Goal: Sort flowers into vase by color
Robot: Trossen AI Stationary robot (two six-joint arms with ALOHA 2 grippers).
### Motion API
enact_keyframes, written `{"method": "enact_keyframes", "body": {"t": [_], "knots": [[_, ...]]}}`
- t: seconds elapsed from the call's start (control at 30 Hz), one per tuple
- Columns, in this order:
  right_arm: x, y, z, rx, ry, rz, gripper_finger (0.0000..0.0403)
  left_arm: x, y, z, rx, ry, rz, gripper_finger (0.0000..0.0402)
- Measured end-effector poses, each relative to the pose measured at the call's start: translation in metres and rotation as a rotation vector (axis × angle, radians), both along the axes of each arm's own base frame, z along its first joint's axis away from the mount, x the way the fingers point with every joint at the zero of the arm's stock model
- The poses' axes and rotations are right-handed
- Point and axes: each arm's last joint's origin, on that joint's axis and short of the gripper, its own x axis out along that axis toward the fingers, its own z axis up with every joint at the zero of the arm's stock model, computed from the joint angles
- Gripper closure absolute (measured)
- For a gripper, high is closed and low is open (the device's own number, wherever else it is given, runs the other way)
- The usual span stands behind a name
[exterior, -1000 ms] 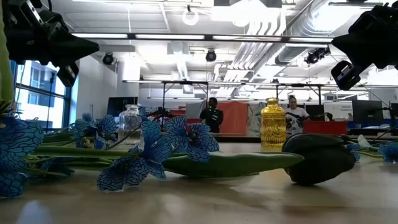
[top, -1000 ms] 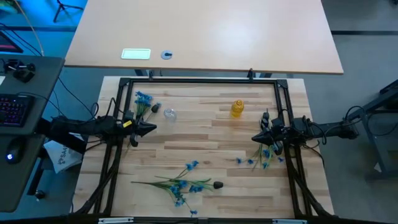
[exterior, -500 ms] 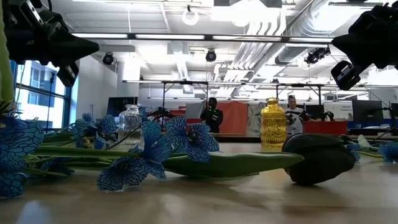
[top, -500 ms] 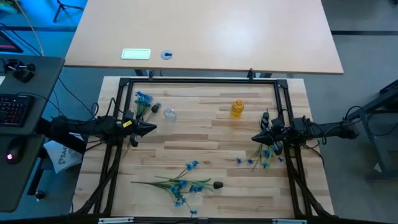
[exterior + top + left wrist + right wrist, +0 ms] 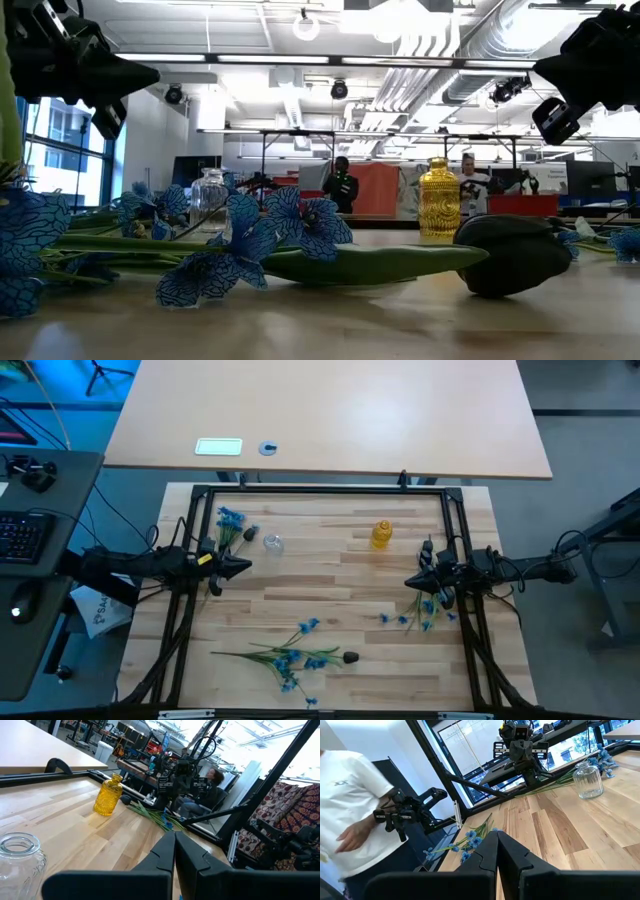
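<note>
Blue sprigs (image 5: pixel 290 656) lie in a loose bunch at about 6 o'clock on the table (image 5: pixel 330 575), stems running roughly 9-to-3, with a dark bud (image 5: pixel 350 657) at their 3 o'clock end. You have a second blue cluster (image 5: pixel 420 612) right under the right gripper (image 5: pixel 412 582), at its 6 o'clock, and a third (image 5: pixel 231 518) at 11 o'clock beside the clear vase (image 5: pixel 272 543). The yellow vase (image 5: pixel 381 534) stands near 1 o'clock. Both grippers hover at the table's sides with fingers pressed together, holding nothing; the left gripper (image 5: pixel 243 567) sits at 9 o'clock. Your nearest pick, I judge, is the right arm's cluster.
</note>
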Motion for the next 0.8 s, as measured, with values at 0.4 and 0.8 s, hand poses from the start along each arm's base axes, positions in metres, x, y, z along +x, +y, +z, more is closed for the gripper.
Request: {"method": "enact_keyframes", "body": {"t": [0.4, 0.8], "knots": [[0.000, 0.000, 0.000, 0.000, 0.000, 0.000, 0.0402, 0.000, 0.000, 0.000, 0.000, 0.000, 0.000, 0.0401], [-0.003, -0.008, 0.022, 0.433, -0.193, -0.217, 0.0402, 0.000, 0.000, 0.000, 0.000, 0.000, 0.000, 0.0401]]}}
